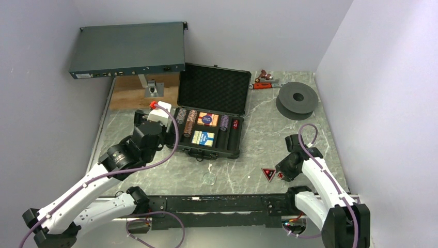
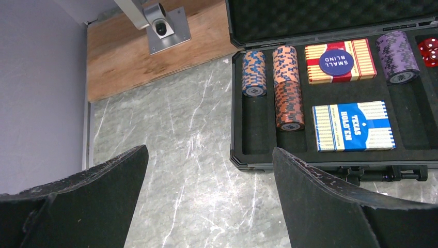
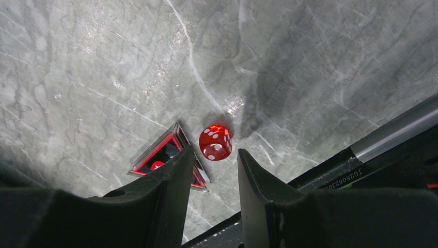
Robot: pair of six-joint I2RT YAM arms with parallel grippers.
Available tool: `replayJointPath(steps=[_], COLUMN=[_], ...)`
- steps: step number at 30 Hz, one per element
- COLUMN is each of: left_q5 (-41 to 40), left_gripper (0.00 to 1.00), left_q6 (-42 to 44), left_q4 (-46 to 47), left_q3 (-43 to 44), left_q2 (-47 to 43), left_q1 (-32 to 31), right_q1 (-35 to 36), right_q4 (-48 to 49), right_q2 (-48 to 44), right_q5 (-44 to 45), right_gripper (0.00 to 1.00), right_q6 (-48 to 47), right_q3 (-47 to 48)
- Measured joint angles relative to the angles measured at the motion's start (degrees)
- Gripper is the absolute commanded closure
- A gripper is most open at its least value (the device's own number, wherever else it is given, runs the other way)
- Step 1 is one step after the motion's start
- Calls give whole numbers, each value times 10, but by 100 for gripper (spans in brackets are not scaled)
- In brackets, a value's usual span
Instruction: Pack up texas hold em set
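Note:
The black case lies open mid-table, foam lid raised. Its slots hold striped chip stacks, a red card deck, a blue deck and red dice. My left gripper hangs wide open over bare table, beside the case's front left corner. One red die lies on the table next to the triangular black-red marker. My right gripper stands over them, partly open, the die just beyond its fingertips and untouched. One finger covers part of the marker.
A grey-blue rack unit sits at the back left above a wooden board. A black spool and a red-handled tool lie at the back right. A small clear disc rests near the front rail.

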Motion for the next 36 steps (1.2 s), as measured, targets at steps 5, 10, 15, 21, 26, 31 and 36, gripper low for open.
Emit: replayJointPath(steps=[5, 10, 15, 21, 26, 31, 36], left_q5=[0, 0, 0, 0, 0, 0, 1], left_gripper=[3, 4, 4, 4, 4, 4, 4], left_q6=[0, 0, 0, 0, 0, 0, 0], left_q4=[0, 0, 0, 0, 0, 0, 0], left_q3=[0, 0, 0, 0, 0, 0, 0], left_q2=[-1, -1, -1, -1, -1, -2, -5], left_q1=[1, 1, 2, 3, 3, 4, 7], right_q1=[0, 0, 0, 0, -1, -1, -3], right_q4=[0, 0, 2, 3, 16, 26, 28], right_q2=[-2, -1, 0, 0, -5, -11, 5], right_q5=[1, 1, 1, 2, 4, 3, 4], right_gripper=[60, 55, 54, 53, 56, 68, 68], right_q6=[0, 0, 0, 0, -4, -10, -13], right_q3=[0, 0, 0, 0, 0, -3, -3])
